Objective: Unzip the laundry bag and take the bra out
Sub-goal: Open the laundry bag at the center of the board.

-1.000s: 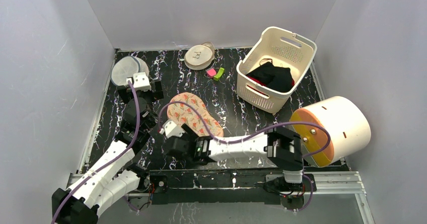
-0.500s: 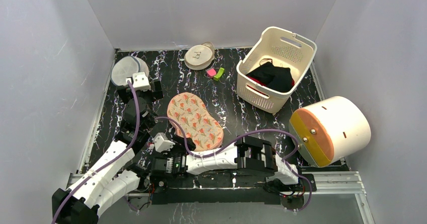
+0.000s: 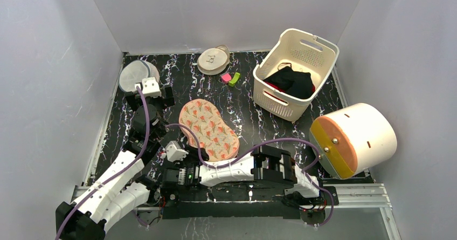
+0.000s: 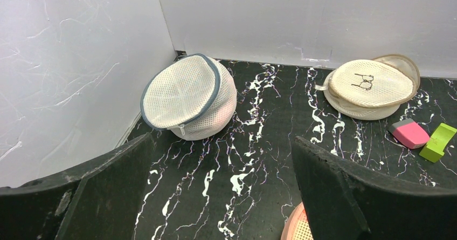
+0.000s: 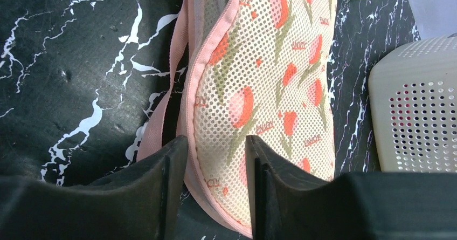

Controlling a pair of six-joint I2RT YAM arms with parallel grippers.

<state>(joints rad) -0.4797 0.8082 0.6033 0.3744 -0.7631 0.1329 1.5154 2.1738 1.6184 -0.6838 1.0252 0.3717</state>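
Observation:
The laundry bag [image 3: 209, 129] lies flat mid-table, beige-pink mesh with red-and-green prints and pink trim. In the right wrist view the bag [image 5: 269, 89] fills the middle, its pink zip running along the left edge. My right gripper [image 5: 216, 159] is closing on the bag's near end, with the trim and mesh filling the narrow gap between the fingers. In the top view the right gripper [image 3: 200, 155] sits at the bag's near-left end. My left gripper [image 4: 223, 159] is wide open and empty over bare table left of the bag [image 4: 295, 226]. The bra is hidden.
A grey-white domed pouch [image 3: 136, 74] sits at the far left corner. A beige disc pouch [image 3: 213, 60] lies at the back, with a pink block [image 3: 226, 77] and a green block [image 3: 234, 79] beside it. A white basket [image 3: 318, 48] holds black clothes [image 3: 291, 82]. A white drum [image 3: 361, 137] stands at the right.
My right arm has folded back toward the near edge, and its gripper turned and came down a little at the bag's near end. It has been almost still for the last half second. The left arm has not moved.

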